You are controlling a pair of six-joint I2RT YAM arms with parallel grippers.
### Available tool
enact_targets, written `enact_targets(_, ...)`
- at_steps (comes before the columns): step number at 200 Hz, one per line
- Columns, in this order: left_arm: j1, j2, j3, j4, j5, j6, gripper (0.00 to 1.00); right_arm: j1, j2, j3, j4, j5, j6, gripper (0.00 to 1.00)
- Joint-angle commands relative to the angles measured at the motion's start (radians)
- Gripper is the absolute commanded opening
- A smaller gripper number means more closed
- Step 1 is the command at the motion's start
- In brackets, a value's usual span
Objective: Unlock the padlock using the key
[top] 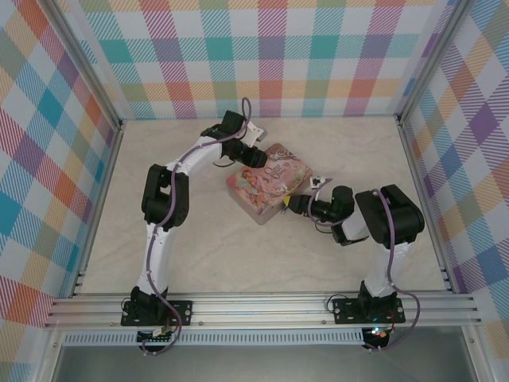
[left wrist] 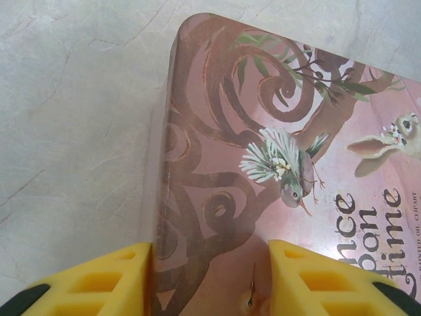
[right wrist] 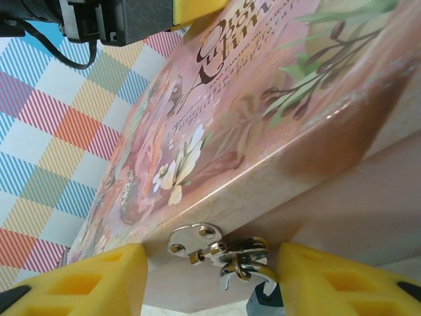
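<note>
1. Two yellow fingers (right wrist: 92, 280) of the right gripper (right wrist: 212, 255) sit in the bottom corners of the right wrist view. Jaws are apart, with nothing pinched between them.
2. In that gap, bottom centre, a silvery hasp (right wrist: 194, 240) is fixed to the side wall of the pink tin (right wrist: 250, 131).
3. The padlock (right wrist: 262, 304) hangs just below the hasp at the bottom edge, with its blue body cut off by the frame. Its shackle (right wrist: 240, 264) is threaded through the hasp loop. It sits nearer the right-hand finger; can't tell if they touch.
4. The left gripper (left wrist: 209, 249) also has its jaws apart, with its fingers (left wrist: 99, 283) in the bottom corners of the left wrist view. The left-hand finger is just beside the tin's side wall and the right-hand one overlaps the lid. Can't tell if either presses on it.
5. The tin's rounded corner is at upper centre of that view. The lid art shows a bird mid-frame, a rabbit at the right edge and lettering lower right.
6. In the top view the tin lies mid-frame, rotated, on the beige table (top: 199, 255). The left gripper is at its upper-left corner and the right gripper at its lower-right edge.
7. Plaid walls (top: 270, 56) surround the table.
</note>
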Motion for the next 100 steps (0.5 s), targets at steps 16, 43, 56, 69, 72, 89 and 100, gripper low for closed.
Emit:
enact_targets(16, -0.007, 0.079, -0.021, -0.127, -0.140, 0.040, 0.43, 0.022, 0.010, -0.022, 0.010, -0.044, -0.018, 0.51)
enact_targets(43, -0.006, 0.078, -0.025, -0.126, -0.140, 0.042, 0.42, 0.023, 0.000, -0.030, 0.009, -0.053, -0.023, 0.48)
enact_targets(56, -0.007, 0.078, -0.027, -0.126, -0.140, 0.042, 0.42, 0.023, -0.003, -0.035, 0.007, -0.057, -0.027, 0.47)
enact_targets(69, -0.007, 0.078, -0.026, -0.126, -0.140, 0.041, 0.42, 0.023, -0.005, -0.040, 0.004, -0.057, -0.032, 0.46)
enact_targets(72, -0.007, 0.076, -0.026, -0.124, -0.140, 0.041, 0.42, 0.022, -0.006, -0.041, 0.005, -0.057, -0.033, 0.45)
enact_targets(89, -0.007, 0.077, -0.027, -0.125, -0.140, 0.042, 0.42, 0.023, -0.006, -0.048, 0.006, -0.054, -0.037, 0.43)
enact_targets(100, -0.007, 0.076, -0.029, -0.124, -0.140, 0.041, 0.42, 0.023, -0.007, -0.050, 0.010, -0.050, -0.037, 0.42)
